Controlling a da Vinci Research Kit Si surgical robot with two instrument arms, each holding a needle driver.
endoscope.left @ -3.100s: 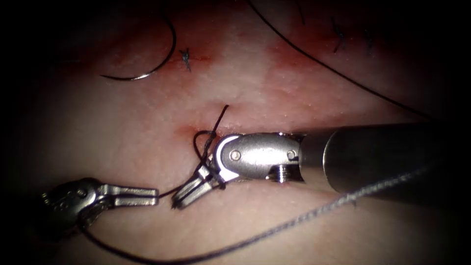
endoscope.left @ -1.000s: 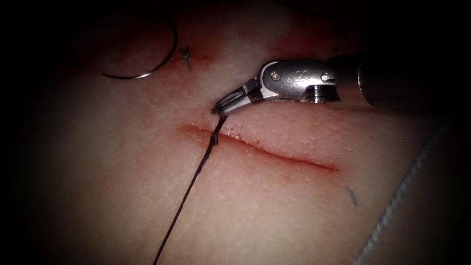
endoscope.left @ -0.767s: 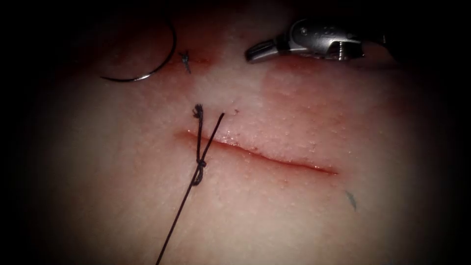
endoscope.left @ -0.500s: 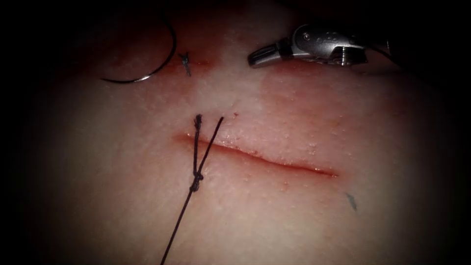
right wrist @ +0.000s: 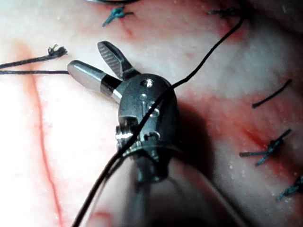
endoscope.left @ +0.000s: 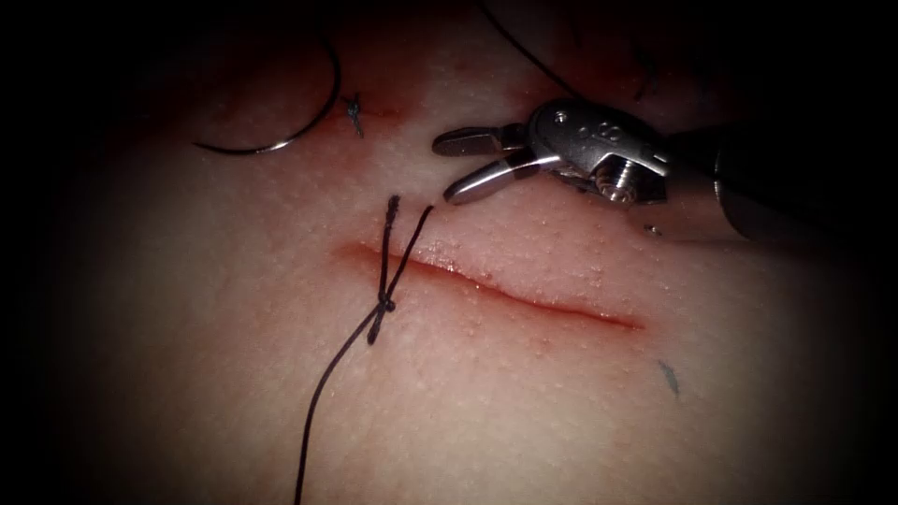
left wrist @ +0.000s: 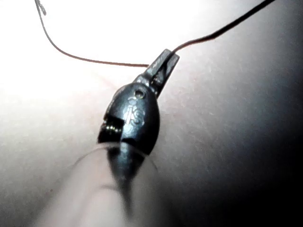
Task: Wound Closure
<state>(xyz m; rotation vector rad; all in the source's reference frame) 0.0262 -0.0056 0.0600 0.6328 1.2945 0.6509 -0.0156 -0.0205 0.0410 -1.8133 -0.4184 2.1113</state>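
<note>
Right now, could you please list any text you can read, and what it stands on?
Left hand, shut on thread: engraved emblem on its wrist, too blurred to read.
Right hand, open, empty: engraved mark, too small to read.
Needle lies on tissue; no text.

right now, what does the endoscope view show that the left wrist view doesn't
Endoscope view: the right arm's silver tool, fingers open and holding nothing, above the long red cut. A dark knot sits at the cut's left end. The thin curved steel needle lies on the pale pink tissue up and left of the cut, apparently not in it.

Left wrist view: the left arm's dark tool, fingers shut on the thin dark thread.

Both: that thread and the tissue.
</note>
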